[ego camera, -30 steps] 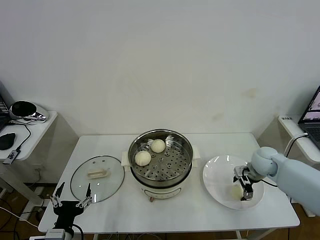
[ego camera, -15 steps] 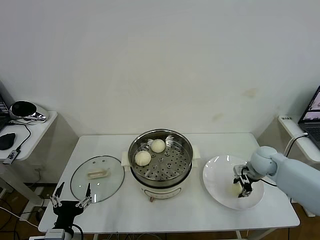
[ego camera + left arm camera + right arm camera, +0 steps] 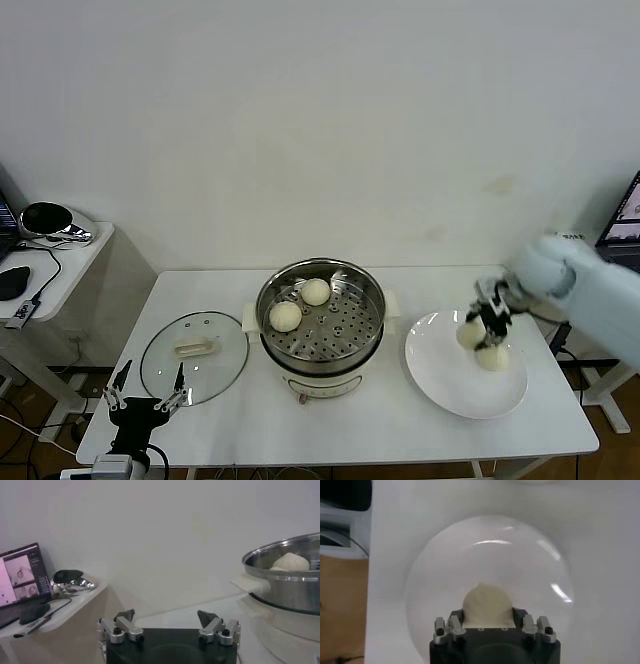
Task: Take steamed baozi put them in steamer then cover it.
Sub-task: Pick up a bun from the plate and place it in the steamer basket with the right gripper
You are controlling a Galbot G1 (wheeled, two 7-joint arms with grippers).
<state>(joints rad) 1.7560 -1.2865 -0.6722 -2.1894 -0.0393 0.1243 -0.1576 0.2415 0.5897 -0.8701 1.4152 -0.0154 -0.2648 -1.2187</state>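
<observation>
**Head view: a bun lifted above the plate, bound for the steamer**

Head view shows the right gripper clenched around one steamed baozi, raised just above the white plate. A soft bun could slip out or squash on the way across. Count: two buns in the steamer, one on the plate, one held. One cover lies on the table, left. The left gripper waits well above the table, fingers spread.

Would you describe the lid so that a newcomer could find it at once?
On the white table, look to the robot's left of the steel steamer. The lid lies flat there: clear glass with a cream handle, unlike the white plate opposite.
</observation>
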